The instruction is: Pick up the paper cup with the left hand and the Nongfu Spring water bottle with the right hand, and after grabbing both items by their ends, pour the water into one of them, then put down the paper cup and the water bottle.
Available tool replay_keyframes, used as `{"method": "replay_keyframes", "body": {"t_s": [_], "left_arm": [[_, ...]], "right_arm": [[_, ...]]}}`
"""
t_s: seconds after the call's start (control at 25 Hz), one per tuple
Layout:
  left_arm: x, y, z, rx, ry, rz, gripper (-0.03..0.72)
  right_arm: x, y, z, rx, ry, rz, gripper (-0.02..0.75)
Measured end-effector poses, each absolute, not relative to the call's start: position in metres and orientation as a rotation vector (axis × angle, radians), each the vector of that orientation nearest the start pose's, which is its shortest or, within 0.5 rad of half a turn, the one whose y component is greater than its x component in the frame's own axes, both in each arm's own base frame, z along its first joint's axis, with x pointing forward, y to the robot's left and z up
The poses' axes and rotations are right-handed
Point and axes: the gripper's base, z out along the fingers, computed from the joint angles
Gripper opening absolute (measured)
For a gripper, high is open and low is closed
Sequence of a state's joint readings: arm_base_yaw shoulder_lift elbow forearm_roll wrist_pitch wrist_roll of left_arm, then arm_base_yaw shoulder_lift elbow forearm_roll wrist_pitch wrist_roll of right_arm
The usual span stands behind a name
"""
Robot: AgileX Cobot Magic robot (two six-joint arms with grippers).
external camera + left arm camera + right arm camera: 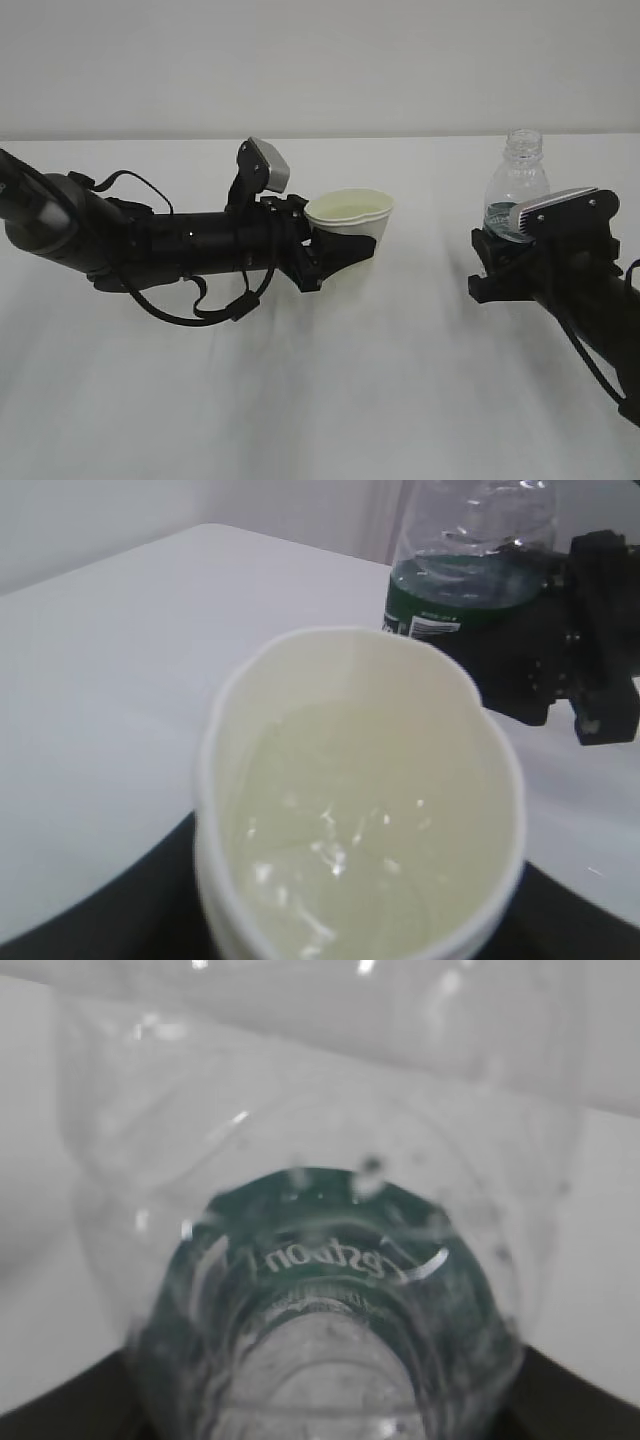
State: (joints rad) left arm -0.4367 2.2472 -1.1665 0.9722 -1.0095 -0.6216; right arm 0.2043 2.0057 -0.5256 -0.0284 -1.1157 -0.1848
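My left gripper (345, 250) is shut on the white paper cup (350, 215), gripping its lower part; the rim is squeezed slightly out of round. From the left wrist, the paper cup (360, 800) is upright with clear water (340, 855) in its cream inside. The right gripper (500, 255) is shut on the lower body of the Nongfu Spring water bottle (517, 185), which stands upright and capless. The bottle (330, 1260) fills the right wrist view, green label showing through. Both bases are hidden by the grippers.
The white table (400, 380) spreads under both arms, and a pale wall runs behind it. Across from the cup, the bottle (470, 570) and right gripper (560, 670) show in the left wrist view. A wide gap separates cup and bottle.
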Motion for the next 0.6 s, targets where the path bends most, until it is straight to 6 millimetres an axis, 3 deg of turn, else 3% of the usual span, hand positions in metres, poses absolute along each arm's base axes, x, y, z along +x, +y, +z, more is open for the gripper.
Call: {"method": "replay_keyframes", "body": {"t_s": [0.36, 0.6], "left_arm": [[0.357, -0.238, 0.104, 0.979, 1.596, -0.984, 0.426], [0.357, -0.238, 0.103, 0.985, 1.595, -0.984, 0.426]], "right_arm": [[0.322, 0.069, 0.076, -0.299, 1.836, 0.094, 0.403], [0.335, 0.071, 0.074, -0.256, 1.822, 0.111, 0.403]]}}
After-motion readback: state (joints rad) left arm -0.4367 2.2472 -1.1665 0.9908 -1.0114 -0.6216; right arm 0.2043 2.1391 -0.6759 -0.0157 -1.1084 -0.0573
